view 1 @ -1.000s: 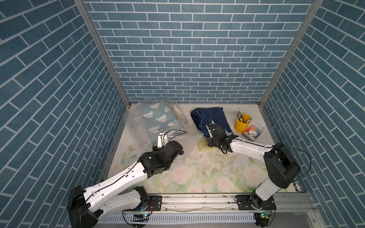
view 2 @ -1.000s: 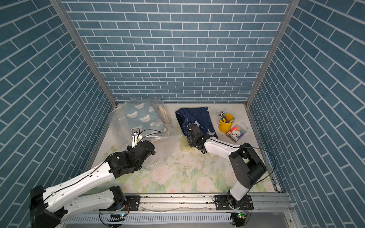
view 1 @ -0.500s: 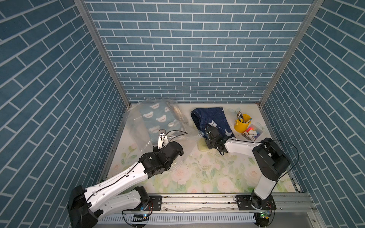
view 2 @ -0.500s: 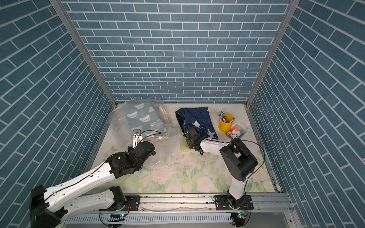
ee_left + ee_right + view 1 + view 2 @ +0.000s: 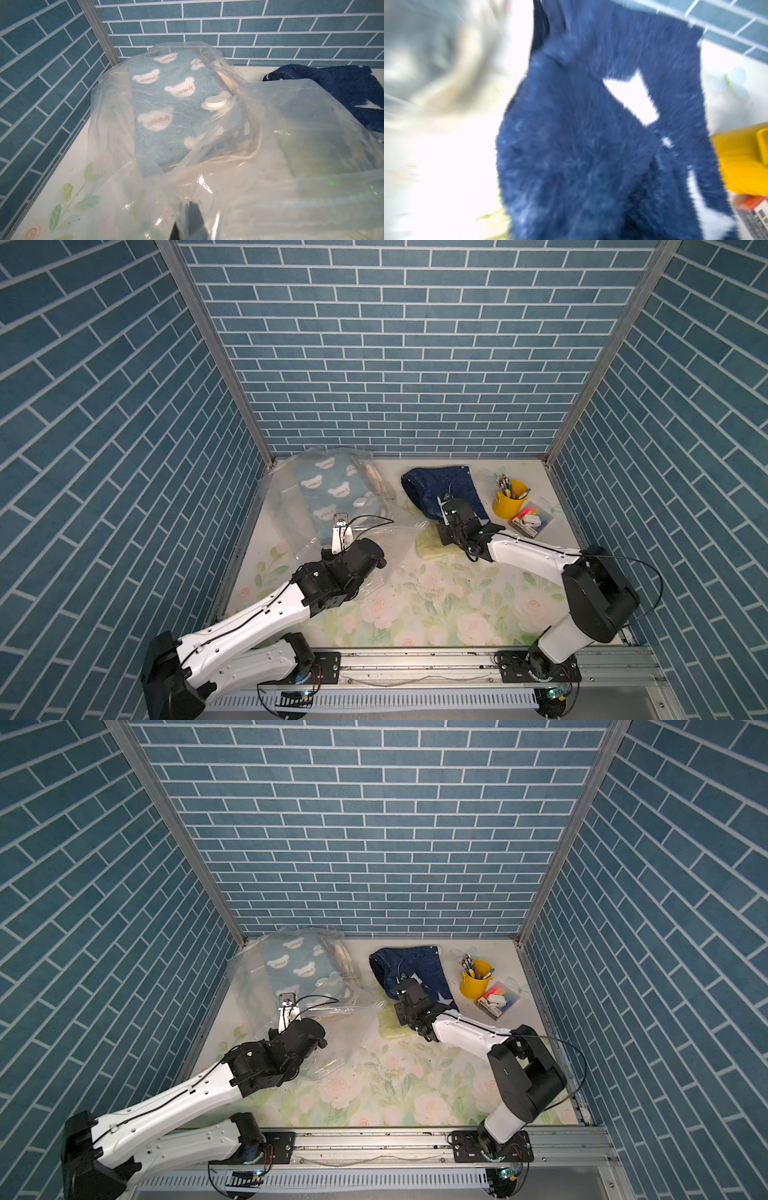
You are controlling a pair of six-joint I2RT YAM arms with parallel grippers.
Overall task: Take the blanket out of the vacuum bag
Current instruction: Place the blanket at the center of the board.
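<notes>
One vacuum bag [image 5: 282,493], two blankets, one green cloth, one cup and one box lie on the flowered worktop [image 5: 436,605].

The bag spreads out ahead of the left jaws. These are together, pinching a fold of its clear film, which bunches around them in the left wrist view. Inside the bag, beyond these jaws, lies the folded bear blanket [image 5: 332,489]. The bag's single white cap [image 5: 215,101] sits on the film over it.

The right jaws are together, sunk in the near edge of the navy blanket [image 5: 440,485], which lies outside the bag. The right wrist view is blurred and the fingers are hidden.

The green cloth [image 5: 428,545] lies between the two pairs of jaws, just on the near side of the right ones.

The yellow cup [image 5: 505,510], beside the right jaws, holds pens [image 5: 505,481]. The clear box [image 5: 546,522] next to it holds small coloured items, too small to tell.
</notes>
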